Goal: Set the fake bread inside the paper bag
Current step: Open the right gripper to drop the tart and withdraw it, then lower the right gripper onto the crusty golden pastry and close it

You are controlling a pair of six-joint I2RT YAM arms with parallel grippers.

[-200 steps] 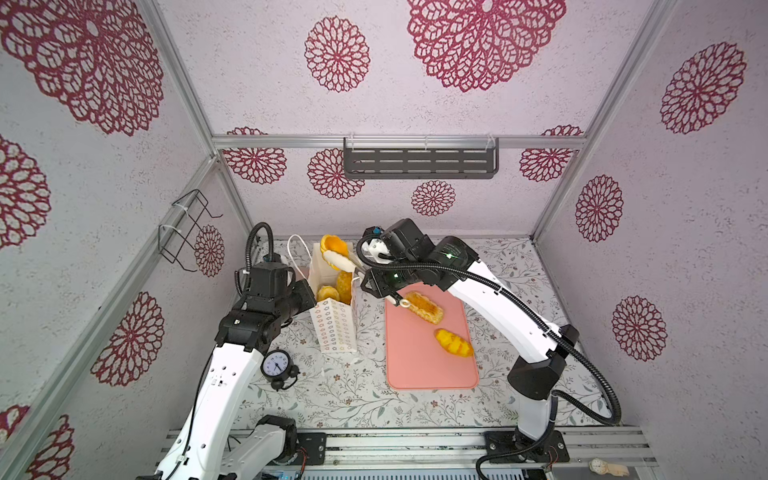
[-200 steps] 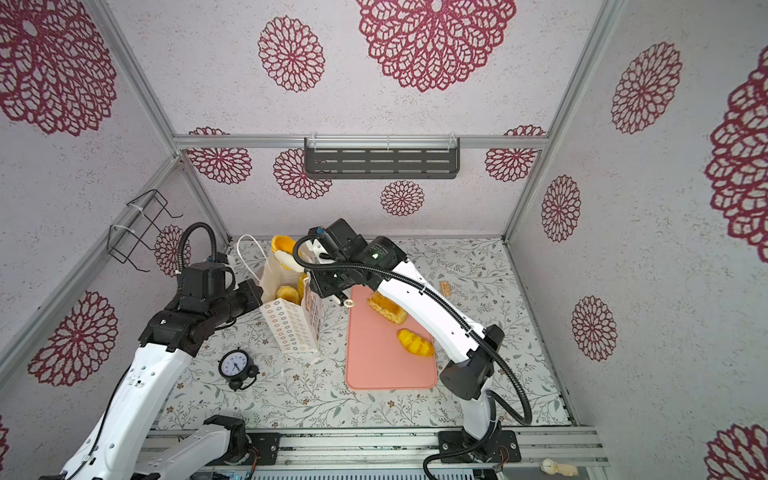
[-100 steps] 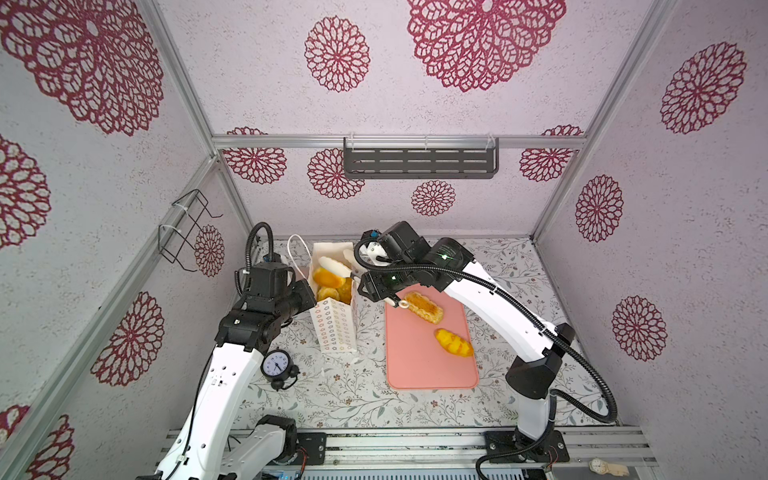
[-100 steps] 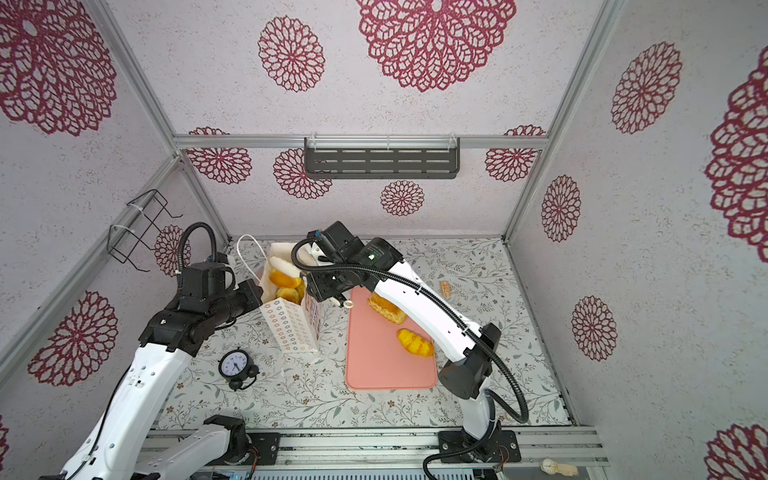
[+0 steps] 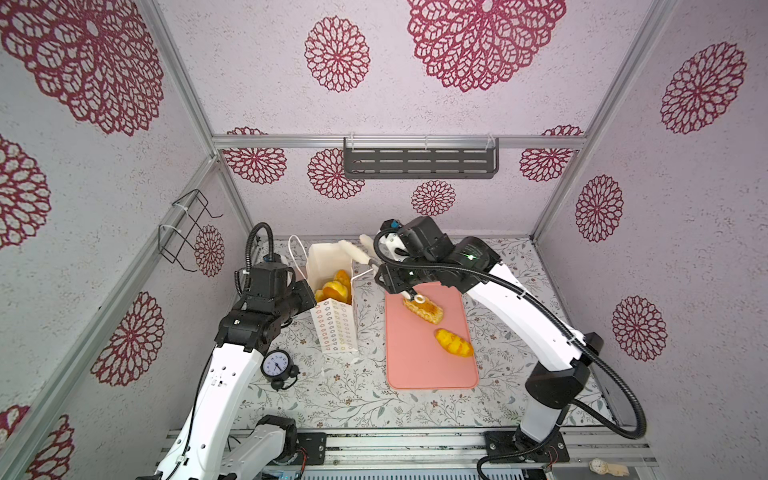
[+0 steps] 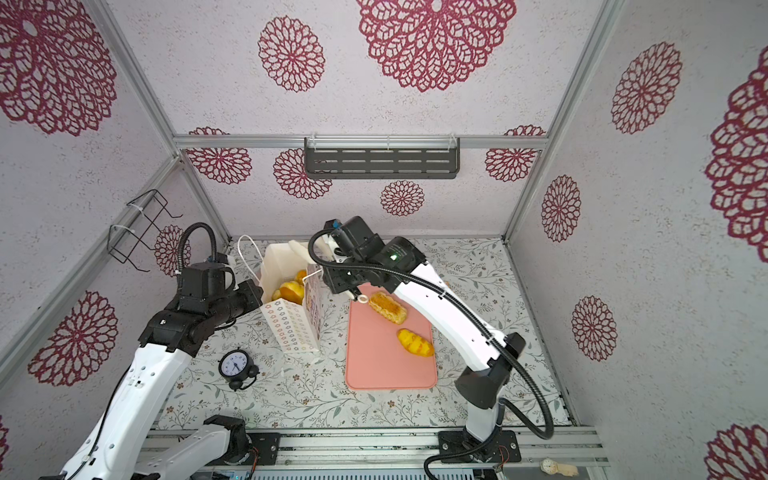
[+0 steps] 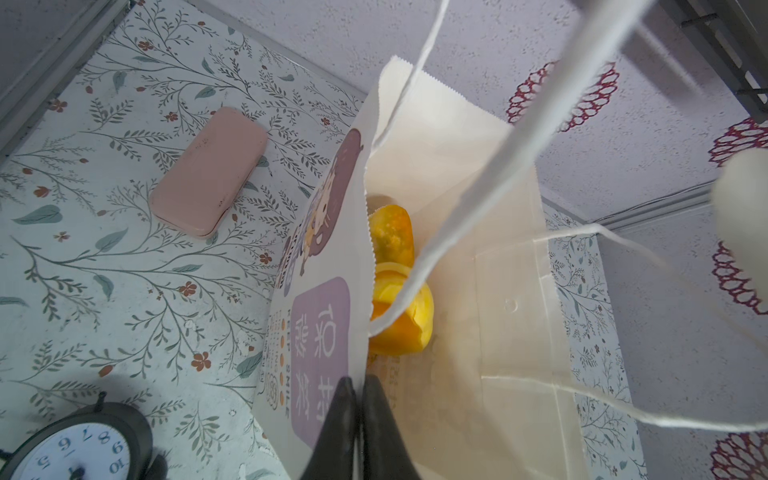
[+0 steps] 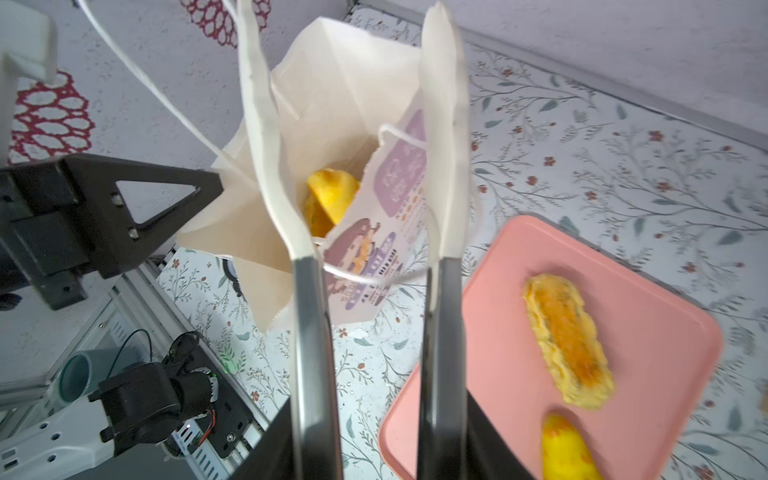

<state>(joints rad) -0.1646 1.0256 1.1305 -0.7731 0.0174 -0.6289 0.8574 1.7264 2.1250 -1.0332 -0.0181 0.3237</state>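
Left pincer [image 7: 358, 383] clamps white paper bag [image 7: 500, 291]; golden breads [image 7: 392, 239] inside

Left arm [image 5: 224, 374], right arm [image 5: 536, 324]: white links, black joints, ribbed black cables [image 5: 248, 257]. Right hand [image 8: 340, 16]: grey fingers [image 8: 311, 353], white tips.

Probably lab booth: aluminium frame [image 5: 291, 141].

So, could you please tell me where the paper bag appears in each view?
Top view: paper bag left of the pink tray.
Top view: likewise.
Left wrist: centre, left fingers pinching its wall.
Right wrist: behind right fingers, open.
Shared landmark, except in left wrist view: pink tray.
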